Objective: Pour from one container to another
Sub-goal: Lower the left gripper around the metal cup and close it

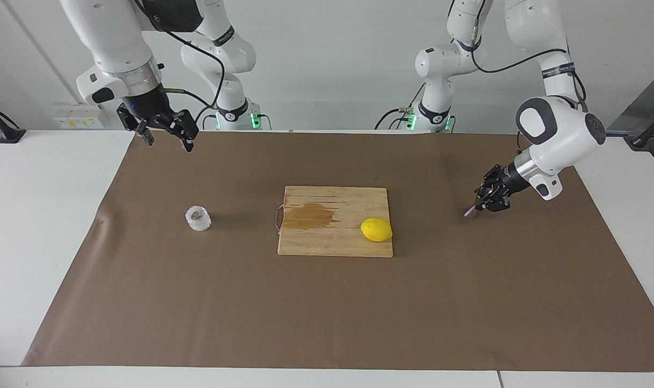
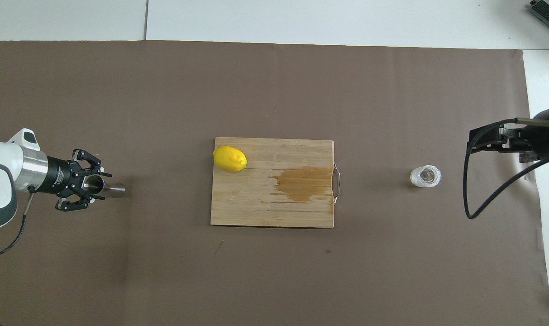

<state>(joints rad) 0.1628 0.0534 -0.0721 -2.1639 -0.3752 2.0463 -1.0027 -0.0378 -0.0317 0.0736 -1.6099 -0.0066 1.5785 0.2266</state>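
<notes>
The silvery jigger (image 2: 112, 188) stands on the brown cloth at the left arm's end of the table. My left gripper (image 2: 99, 186) reaches down from above, tilted slightly, and sits around its upper cone; in the facing view the left gripper (image 1: 486, 203) covers most of the jigger (image 1: 470, 212). Whether it grips the jigger does not show. The small ribbed glass cup (image 1: 198, 218) (image 2: 425, 176) stands alone toward the right arm's end. My right gripper (image 1: 167, 143) hangs open and empty in the air, over the cloth's edge, apart from the cup.
A wooden cutting board (image 1: 332, 243) (image 2: 256, 210) lies mid-table with a dark wet stain (image 2: 301, 183). A yellow lemon (image 1: 376, 229) (image 2: 230, 159) rests on its corner toward the left arm's end. Brown cloth (image 2: 274, 90) covers the table.
</notes>
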